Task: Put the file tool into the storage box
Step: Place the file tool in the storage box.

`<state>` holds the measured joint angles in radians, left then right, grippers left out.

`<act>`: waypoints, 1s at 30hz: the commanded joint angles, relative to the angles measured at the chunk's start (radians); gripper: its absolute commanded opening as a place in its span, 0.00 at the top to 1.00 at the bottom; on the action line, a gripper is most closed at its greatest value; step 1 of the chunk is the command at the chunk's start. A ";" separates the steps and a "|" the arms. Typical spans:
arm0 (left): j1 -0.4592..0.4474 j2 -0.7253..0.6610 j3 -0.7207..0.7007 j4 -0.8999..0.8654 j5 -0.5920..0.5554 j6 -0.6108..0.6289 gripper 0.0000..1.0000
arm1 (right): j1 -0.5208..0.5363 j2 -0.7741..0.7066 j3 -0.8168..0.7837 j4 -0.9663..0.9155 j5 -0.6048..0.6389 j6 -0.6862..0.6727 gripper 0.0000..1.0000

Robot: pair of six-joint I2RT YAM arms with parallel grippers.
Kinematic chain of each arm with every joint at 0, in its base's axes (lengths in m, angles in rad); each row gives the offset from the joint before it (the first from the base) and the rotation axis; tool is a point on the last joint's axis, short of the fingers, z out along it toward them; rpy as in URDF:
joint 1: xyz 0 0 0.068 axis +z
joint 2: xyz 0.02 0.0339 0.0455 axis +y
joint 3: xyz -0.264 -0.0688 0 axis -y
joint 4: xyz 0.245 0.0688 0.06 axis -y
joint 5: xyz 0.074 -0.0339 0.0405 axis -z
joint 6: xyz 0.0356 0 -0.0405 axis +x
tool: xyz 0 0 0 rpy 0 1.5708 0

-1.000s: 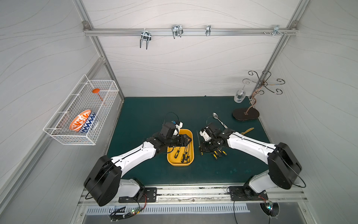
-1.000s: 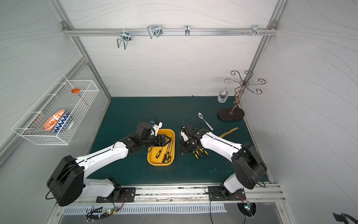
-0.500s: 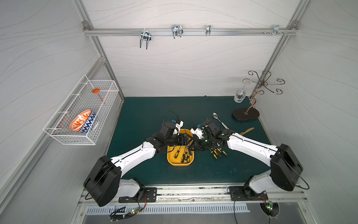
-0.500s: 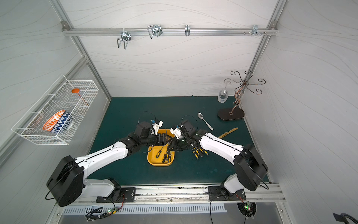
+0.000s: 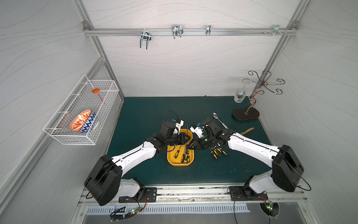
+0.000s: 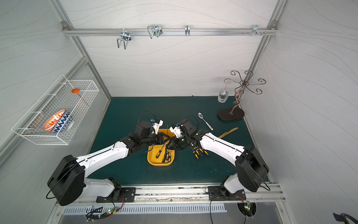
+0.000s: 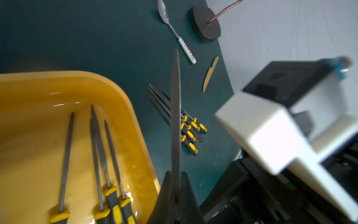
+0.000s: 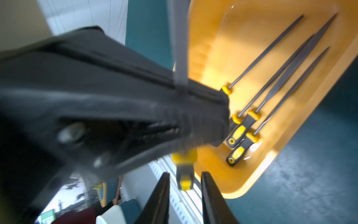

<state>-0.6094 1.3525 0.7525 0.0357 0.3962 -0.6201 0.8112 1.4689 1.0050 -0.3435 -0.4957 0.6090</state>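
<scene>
The file tool (image 7: 175,106), a grey blade with a yellow-and-black handle (image 8: 185,168), hangs over the right edge of the yellow storage box (image 5: 180,163). My left gripper (image 7: 175,172) is shut on its blade, and in both top views it sits above the box (image 6: 160,163). My right gripper (image 8: 185,174) is open, its fingers on either side of the handle's end with a gap on each side. In a top view the two grippers meet tip to tip, left gripper (image 5: 188,140) against right gripper (image 5: 191,145). Several files (image 7: 100,147) lie in the box.
Several more files (image 5: 218,152) lie on the green mat right of the box, under the right arm. A spoon (image 5: 218,119), a wooden knife (image 5: 247,131), a wire stand (image 5: 246,114) and a glass (image 5: 239,96) are at the back right. A wire basket (image 5: 81,114) hangs on the left wall.
My right gripper came left from the files on the mat to the box with a file in it. The left gripper shut on the blade and the right jaws opened.
</scene>
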 commanded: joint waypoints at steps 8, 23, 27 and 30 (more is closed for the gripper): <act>0.003 0.121 0.032 -0.130 -0.104 0.069 0.68 | -0.060 -0.009 0.027 -0.225 0.317 -0.016 0.60; 0.003 0.126 0.034 -0.131 -0.112 0.063 0.60 | -0.133 0.029 -0.011 -0.480 0.586 -0.051 0.59; 0.003 0.121 0.033 -0.131 -0.113 0.062 0.60 | -0.133 0.064 -0.040 -0.500 0.594 -0.066 0.60; 0.003 0.124 0.035 -0.131 -0.112 0.062 0.60 | -0.134 0.083 -0.061 -0.491 0.549 -0.069 0.62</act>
<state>-0.6079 1.4792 0.7517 -0.1085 0.2943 -0.5713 0.6811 1.5314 0.9676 -0.7788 0.0536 0.5568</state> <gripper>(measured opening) 0.400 0.387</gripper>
